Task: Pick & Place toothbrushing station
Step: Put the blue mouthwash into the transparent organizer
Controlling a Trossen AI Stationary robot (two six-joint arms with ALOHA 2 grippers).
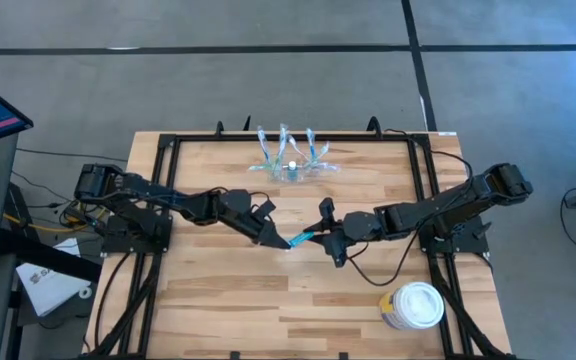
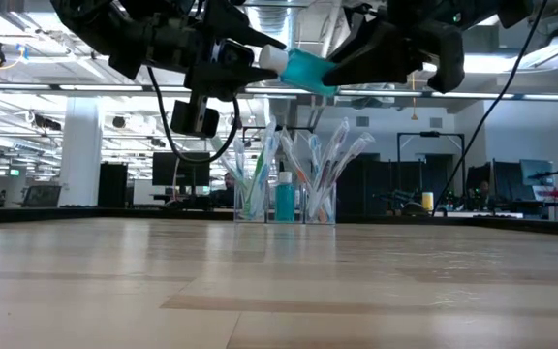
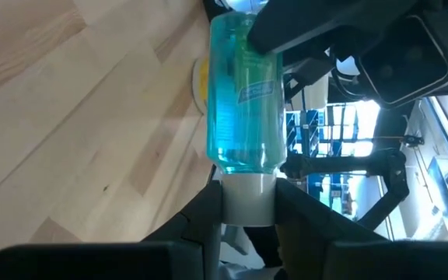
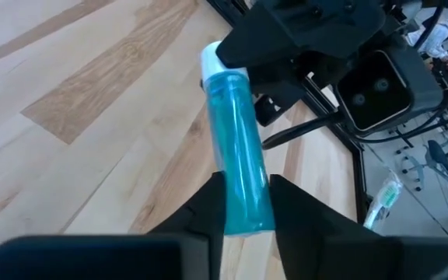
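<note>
- Wooden boards make the table (image 1: 218, 300) that we see from above, with a black frame around it and a grey floor behind.
- We see the toothbrushing station (image 1: 290, 160) at the far edge of the table, in the middle. It is a clear plastic holder with wrapped toothbrushes standing in it and a small blue bottle between them, as the low view shows (image 2: 285, 184).
- Our two arms meet above the middle of the table, nearer to us than the station and well apart from it. Neither claw touches the station.
- Between the claws there is a turquoise bottle (image 1: 301, 238) with a white cap. It hangs in the air, almost level, as the low view shows (image 2: 303, 68).
- The left gripper (image 3: 247, 206) is closed on the white cap end of the bottle; both its fingers press against the cap.
- The right gripper (image 4: 247, 202) has its fingers on both sides of the bottle's body at the other end. They look to be touching the plastic, so we think it is closed on the bottle too.
- From above, the left gripper (image 1: 273, 235) comes from the left and the right gripper (image 1: 326, 238) from the right.
- A round tub with white lid (image 1: 413, 305) stands at the near right part of the table, far from both claws.
</note>
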